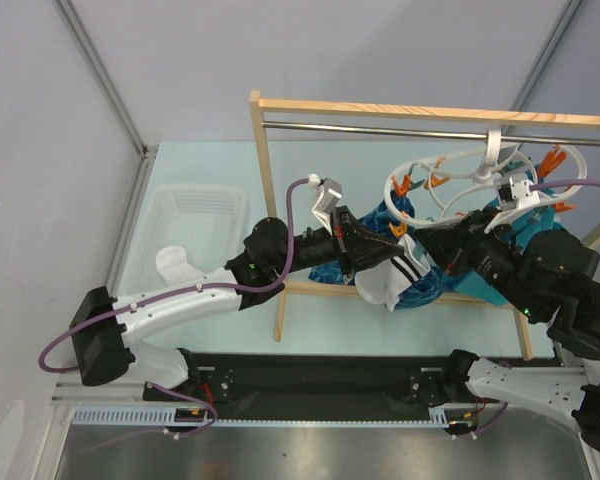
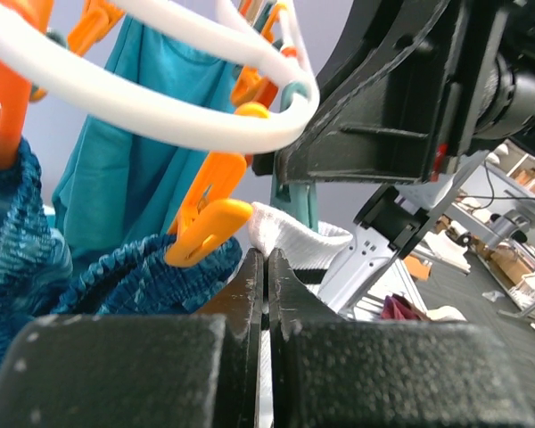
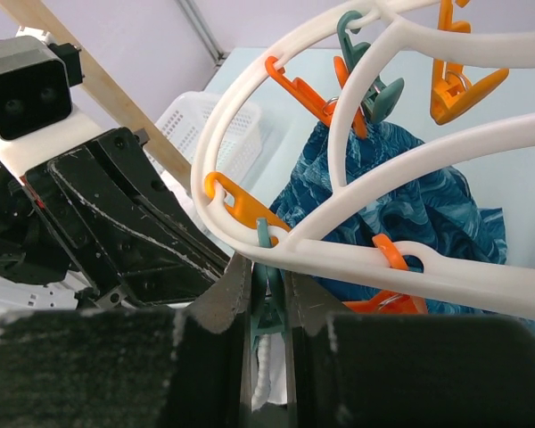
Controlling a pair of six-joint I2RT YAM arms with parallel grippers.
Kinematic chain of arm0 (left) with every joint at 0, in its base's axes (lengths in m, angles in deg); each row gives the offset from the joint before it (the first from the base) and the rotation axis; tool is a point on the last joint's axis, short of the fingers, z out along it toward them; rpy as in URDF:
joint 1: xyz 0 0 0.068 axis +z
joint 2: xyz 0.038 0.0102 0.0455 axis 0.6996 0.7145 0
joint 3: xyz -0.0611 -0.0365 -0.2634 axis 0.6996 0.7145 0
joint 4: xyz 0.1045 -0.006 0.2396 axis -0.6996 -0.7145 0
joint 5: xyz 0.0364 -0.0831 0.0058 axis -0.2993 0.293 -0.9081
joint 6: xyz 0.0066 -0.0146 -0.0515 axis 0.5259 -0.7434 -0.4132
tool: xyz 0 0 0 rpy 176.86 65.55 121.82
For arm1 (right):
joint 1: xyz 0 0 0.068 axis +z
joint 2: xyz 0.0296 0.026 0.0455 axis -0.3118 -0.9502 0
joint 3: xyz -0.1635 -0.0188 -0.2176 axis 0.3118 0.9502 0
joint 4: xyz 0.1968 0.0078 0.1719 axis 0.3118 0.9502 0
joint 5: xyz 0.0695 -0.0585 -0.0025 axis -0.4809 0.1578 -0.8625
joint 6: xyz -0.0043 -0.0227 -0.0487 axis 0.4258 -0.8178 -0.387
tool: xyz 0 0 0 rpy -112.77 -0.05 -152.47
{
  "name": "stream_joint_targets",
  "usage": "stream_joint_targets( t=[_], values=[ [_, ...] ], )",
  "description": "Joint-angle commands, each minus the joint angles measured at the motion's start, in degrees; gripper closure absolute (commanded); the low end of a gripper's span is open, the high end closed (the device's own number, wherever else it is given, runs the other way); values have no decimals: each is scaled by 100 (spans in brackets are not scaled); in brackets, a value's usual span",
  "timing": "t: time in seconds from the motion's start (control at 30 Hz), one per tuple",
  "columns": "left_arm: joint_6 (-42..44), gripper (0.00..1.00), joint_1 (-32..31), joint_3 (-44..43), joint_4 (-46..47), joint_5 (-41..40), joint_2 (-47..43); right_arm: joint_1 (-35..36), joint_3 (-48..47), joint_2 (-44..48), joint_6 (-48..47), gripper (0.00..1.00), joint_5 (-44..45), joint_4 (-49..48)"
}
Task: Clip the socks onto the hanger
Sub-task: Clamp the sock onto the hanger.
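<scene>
Two sets of fingers meet at one spot, on the hanger's left rim; the hanger hangs off the rack rail. My left gripper is pressed tight on the sock, white fabric poking up past the tips, the rest hanging down. My right gripper is all but closed, squeezing a teal clip.

Key relation: the sock edge sits just below that clip, L arm feeding from the left, R arm pinching from the right. I reckon the fabric must go up into the clip mouth before R lets go. Already inside? Can't tell.

The 2nd sock, prob., lies in the basket by the table's left edge.
</scene>
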Motion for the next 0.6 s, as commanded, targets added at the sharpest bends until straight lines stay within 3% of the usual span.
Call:
stream_joint_targets(
  t=[0.0, 0.1, 0.4, 0.57],
  values=[
    [-147, 100, -31, -84, 590, -52, -118, 17, -44, 63, 37, 100, -102, -177],
    [-235, 100, -31, -163, 661, -8, 4, 8, -18, 99, 46, 100, -102, -194],
    [-463, 100, -31, -295, 846, -8, 251, 8, -18, 134, 55, 79, -111, -186],
    [-463, 100, -31, -313, 837, -8, 260, 8, -44, 125, 28, 60, -85, -185]
  ],
)
